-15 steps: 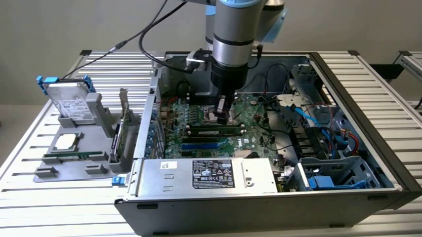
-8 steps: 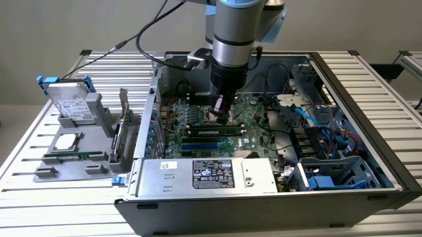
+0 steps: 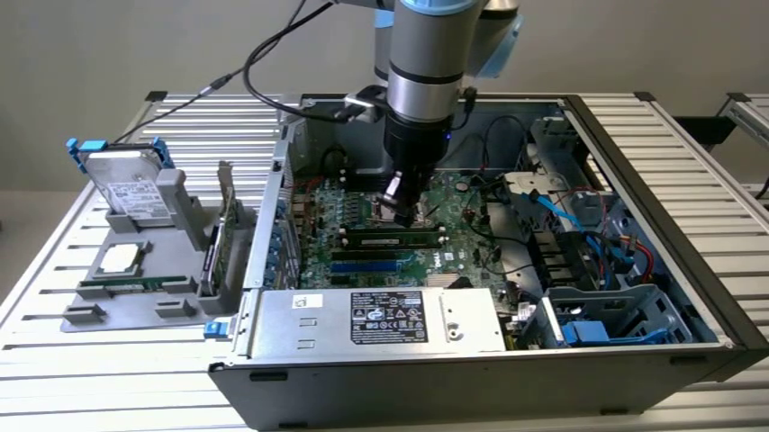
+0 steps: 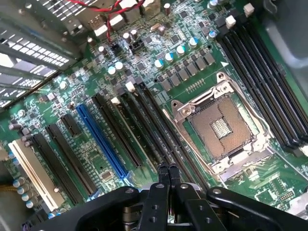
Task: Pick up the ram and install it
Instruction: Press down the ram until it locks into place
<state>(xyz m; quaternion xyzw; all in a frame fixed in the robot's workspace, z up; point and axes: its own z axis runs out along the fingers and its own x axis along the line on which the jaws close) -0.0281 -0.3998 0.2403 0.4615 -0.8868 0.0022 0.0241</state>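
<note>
The ram [image 3: 391, 239], a narrow green stick with black chips, sits upright in a black memory slot on the motherboard [image 3: 463, 202] inside the open computer case. My gripper [image 3: 404, 214] hangs straight down just behind and above it, fingers shut with nothing between them. In the wrist view the closed gripper [image 4: 168, 168] is poised over the row of long black slots [image 4: 144, 120] beside the bare CPU socket [image 4: 220, 127]. Whether the tips touch the ram I cannot tell.
The case wall [image 3: 274, 207] and the power supply [image 3: 384, 319] border the motherboard. Cables [image 3: 577, 216] and drive bays fill the exterior view's right. A grey holder [image 3: 121, 306] outside the case carries a hard drive [image 3: 126, 184], a chip, a thin green board [image 3: 132, 284] and an expansion card [image 3: 223, 225].
</note>
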